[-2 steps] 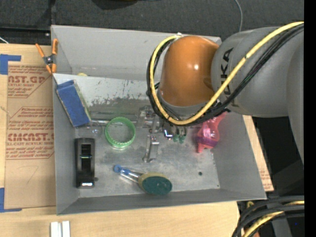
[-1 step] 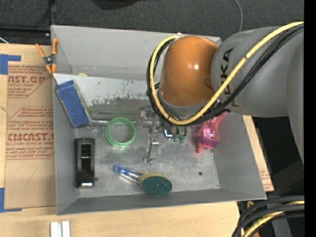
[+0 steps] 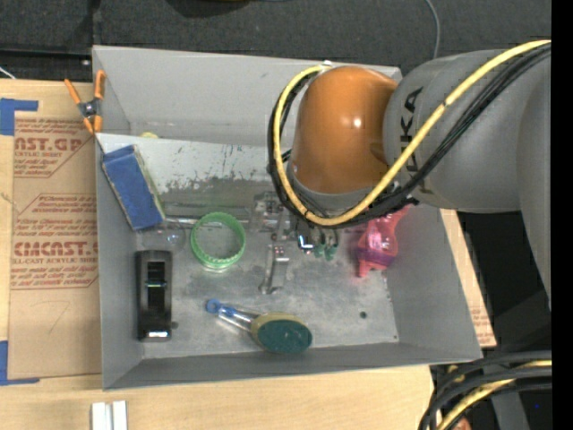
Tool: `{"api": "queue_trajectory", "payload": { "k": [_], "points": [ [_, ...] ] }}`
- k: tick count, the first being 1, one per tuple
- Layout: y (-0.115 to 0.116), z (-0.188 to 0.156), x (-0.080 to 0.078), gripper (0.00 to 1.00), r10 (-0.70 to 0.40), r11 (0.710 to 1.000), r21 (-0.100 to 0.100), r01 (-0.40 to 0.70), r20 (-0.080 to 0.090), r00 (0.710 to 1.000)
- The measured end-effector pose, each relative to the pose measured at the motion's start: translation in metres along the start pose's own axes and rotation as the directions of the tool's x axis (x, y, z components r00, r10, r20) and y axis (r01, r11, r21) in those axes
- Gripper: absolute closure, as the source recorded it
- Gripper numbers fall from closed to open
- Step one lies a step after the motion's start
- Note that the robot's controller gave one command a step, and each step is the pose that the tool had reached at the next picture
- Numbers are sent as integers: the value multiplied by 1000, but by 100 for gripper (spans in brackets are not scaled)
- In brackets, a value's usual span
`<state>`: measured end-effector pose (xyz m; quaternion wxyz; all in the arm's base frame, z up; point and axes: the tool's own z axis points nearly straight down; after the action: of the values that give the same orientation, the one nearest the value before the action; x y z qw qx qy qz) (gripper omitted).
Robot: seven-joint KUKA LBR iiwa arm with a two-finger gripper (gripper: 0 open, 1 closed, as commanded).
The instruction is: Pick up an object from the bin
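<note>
camera view had the pincer [image 3: 305, 243] low inside the grey bin [image 3: 224, 88], tucked under the arm's orange cover [image 3: 345, 133]. the cover hid most of it, so i could not tell whether the pincer was wide or narrow, and nothing could be seen held in it.

closest to the pincer was a pink lump [image 3: 376, 245], just beside it on the side the arm reached in from. on the pincer's opposite side, near but apart, lay a green translucent ring [image 3: 218, 241] flat on the bin floor. a slim metal piece [image 3: 273, 271] stood just beside the pincer on that same side. whether it was loose or part of the robot was unclear. nearer the camera than the pincer lay a brush [image 3: 269, 328] with a round dark green head. well away, beyond the ring, were a black tape dispenser [image 3: 153, 294] and a blue block [image 3: 132, 186] leaning at the bin wall.

by my reading the step in hand was the approach, with no grasp made yet. the pink lump looked the likeliest pick, being nearest. the next move would call for centring the pincer over it, going down to the floor, then closing and lifting straight up clear of the wall.
</note>
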<state>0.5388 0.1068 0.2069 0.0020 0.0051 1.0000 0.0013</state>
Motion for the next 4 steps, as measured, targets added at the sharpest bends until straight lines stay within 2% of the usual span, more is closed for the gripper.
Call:
{"api": "queue_trajectory", "payload": {
  "k": [1,2,3,4],
  "points": [
    [-23,-26,5,0,-225,974,1,225,1,974],
    [3,62,44,0,-69,998,1,69,-12,998],
    [19,58,57,0,-230,973,1,230,14,973],
    [-60,107,41,0,-87,996,3,87,-7,996]
  ]
}}
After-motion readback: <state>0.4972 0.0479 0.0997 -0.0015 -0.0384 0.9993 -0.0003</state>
